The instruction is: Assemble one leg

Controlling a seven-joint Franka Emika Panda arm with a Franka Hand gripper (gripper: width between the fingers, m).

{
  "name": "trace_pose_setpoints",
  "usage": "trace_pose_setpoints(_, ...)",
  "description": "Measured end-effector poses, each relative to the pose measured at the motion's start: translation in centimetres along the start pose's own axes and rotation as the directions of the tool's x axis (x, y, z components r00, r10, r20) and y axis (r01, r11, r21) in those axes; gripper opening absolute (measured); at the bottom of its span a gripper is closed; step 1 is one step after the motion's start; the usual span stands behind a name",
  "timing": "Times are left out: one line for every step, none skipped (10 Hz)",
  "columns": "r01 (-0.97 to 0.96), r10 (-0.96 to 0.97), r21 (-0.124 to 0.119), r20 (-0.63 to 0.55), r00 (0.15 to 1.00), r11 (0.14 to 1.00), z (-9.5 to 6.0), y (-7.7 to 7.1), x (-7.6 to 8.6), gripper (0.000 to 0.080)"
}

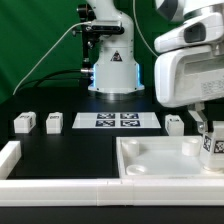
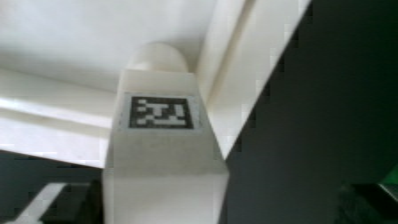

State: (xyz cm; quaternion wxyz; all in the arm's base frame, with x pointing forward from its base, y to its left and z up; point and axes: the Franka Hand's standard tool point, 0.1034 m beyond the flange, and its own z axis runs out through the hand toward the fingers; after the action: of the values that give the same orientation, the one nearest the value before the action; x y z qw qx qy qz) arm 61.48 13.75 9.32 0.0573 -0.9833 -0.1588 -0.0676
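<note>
Where your gripper [image 1: 204, 124] sits: 3 o'clock in the exterior view, low over the 3 o'clock end of the tabletop [image 1: 150, 160], just above the leg [image 1: 210, 143].
Gripper state: jaws spread wide, released; nothing pinched that I can see.
Leg position: upright, tag facing the exterior camera, standing inside the tabletop near its raised wall. The wrist view has the leg [image 2: 164, 150] left of centre, tag high on its face, tabletop [image 2: 71, 60] right behind it. Seated in a socket or only resting there: can't tell.
Other legs: three loose on the black table [image 1: 80, 150]. Left leg [image 1: 24, 123] and second leg [image 1: 53, 122] lie at 9 o'clock of the marker board [image 1: 118, 121], third leg [image 1: 174, 125] at its 3 o'clock. All lie apart from the tabletop.
Handling guess: hard chunky plastic, stiff, looks light; it won't crush. The faces are smooth, so probably slippery, and it may twist if you pinch a corner.
Where to hold: your best bet is two flat opposite sides, upper half, jaws square to the faces and centred so it stays plumb.
Step guess: the leg stands at its spot; seating it firm looks like what's left.
Risk: tall narrow block, so a nudge from you could tip it.
</note>
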Motion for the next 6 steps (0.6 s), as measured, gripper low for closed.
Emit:
trace_pose_setpoints(-0.005,0.003,0.017,0.113,0.994,1.0,-0.3,0.1,-0.2,0.0649)
trace_pose_setpoints(-0.006,0.004,0.02,0.134,0.991,1.0,-0.4,0.7,0.4,0.0649)
trace_pose_setpoints(-0.008,0.007,0.015,0.116,0.993,1.0,-0.2,1.2,0.6,0.0649)
trace_pose_setpoints(-0.006,0.004,0.016,0.118,0.993,1.0,-0.2,1.0,0.5,0.0649)
trace_pose_setpoints(-0.006,0.004,0.016,0.119,0.993,1.0,-0.2,1.0,0.5,0.0649)
trace_pose_setpoints(-0.006,0.004,0.016,0.119,0.993,1.0,-0.1,1.0,0.4,0.0649)
